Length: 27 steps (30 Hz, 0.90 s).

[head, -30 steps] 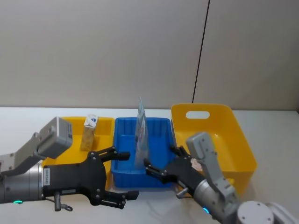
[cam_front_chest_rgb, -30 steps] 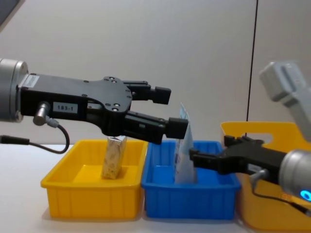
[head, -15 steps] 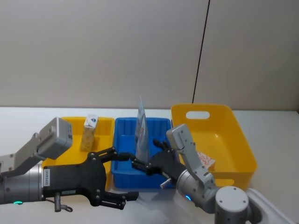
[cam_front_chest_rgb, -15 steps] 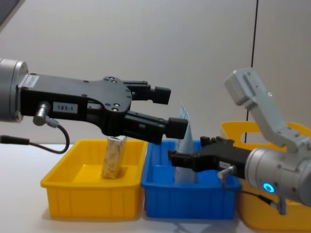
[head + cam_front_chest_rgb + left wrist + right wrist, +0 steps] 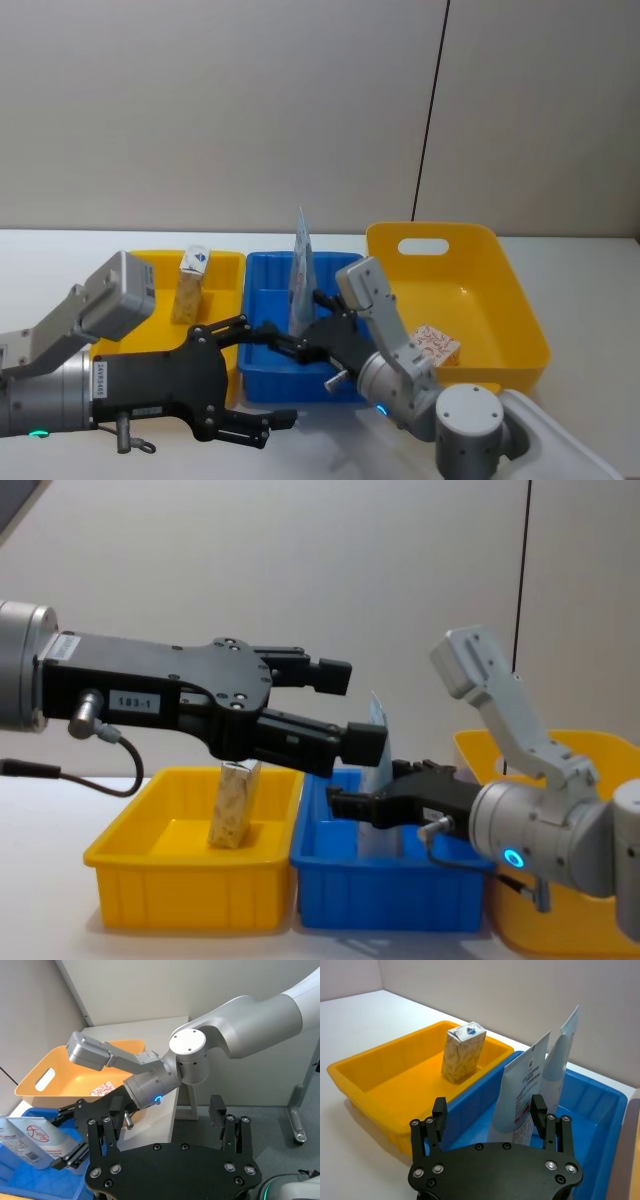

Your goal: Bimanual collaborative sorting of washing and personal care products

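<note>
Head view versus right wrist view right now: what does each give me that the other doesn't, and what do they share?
Head view adds: the large yellow bin with a carton lying in it, and the left gripper, open, at the front of the bins.
Right wrist view adds: a second pouch standing close behind the front pouch.
Shared: the blue bin, the upright carton in the small yellow bin, and the right gripper, open, at the pouches.
</note>
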Motion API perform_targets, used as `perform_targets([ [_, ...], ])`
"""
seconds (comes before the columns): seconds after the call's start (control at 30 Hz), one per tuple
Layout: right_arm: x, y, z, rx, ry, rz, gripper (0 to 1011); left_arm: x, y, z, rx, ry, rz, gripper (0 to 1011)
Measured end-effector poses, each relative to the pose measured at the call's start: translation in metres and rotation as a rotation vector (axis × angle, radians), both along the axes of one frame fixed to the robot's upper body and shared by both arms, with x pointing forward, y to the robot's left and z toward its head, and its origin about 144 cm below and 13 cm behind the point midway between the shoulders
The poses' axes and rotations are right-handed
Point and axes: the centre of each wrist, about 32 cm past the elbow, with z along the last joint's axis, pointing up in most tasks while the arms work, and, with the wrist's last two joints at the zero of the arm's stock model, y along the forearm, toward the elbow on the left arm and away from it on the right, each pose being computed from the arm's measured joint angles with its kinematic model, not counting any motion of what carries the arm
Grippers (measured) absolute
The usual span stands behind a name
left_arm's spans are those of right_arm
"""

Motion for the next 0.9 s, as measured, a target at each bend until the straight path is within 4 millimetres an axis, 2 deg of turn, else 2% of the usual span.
perform_targets([
  [0.53,0.008,0.012,0.000,0.007,-0.010,-0.029,1004,0.000,0.000,0.000,0.000,0.000,0.000,1001],
  [0.73,0.009,0.013,0.001,0.010,-0.020,-0.043,907,0.000,0.000,0.000,0.000,0.000,0.000,1001],
  [0.83,0.010,0.013,0.001,0.012,-0.025,-0.053,806,0.000,0.000,0.000,0.000,0.000,0.000,1001],
  [0.87,0.010,0.013,0.002,0.012,-0.025,-0.055,806,0.000,0.000,0.000,0.000,0.000,0.000,1001],
  [0.9,0.010,0.012,0.002,0.013,-0.026,-0.057,751,0.000,0.000,0.000,0.000,0.000,0.000,1001],
])
